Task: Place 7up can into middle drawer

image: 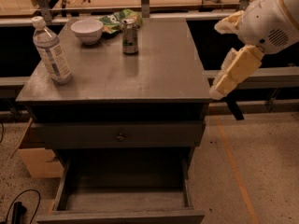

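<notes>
The 7up can (130, 36) stands upright at the back middle of the grey cabinet top (154, 73). The middle drawer (126, 200) is pulled out low at the front, and its flat grey floor is bare. Above it is a closed drawer front with a round knob (120, 136). My gripper (216, 60) hangs in the air off the cabinet's right edge, well to the right of the can and nearer the front. It is open and holds nothing.
A clear water bottle (52, 50) stands at the left edge of the top. A white bowl (87, 30) and a green snack bag (113, 20) lie at the back, left of the can. A cardboard box (39, 162) and a cable (18, 209) are on the floor at left.
</notes>
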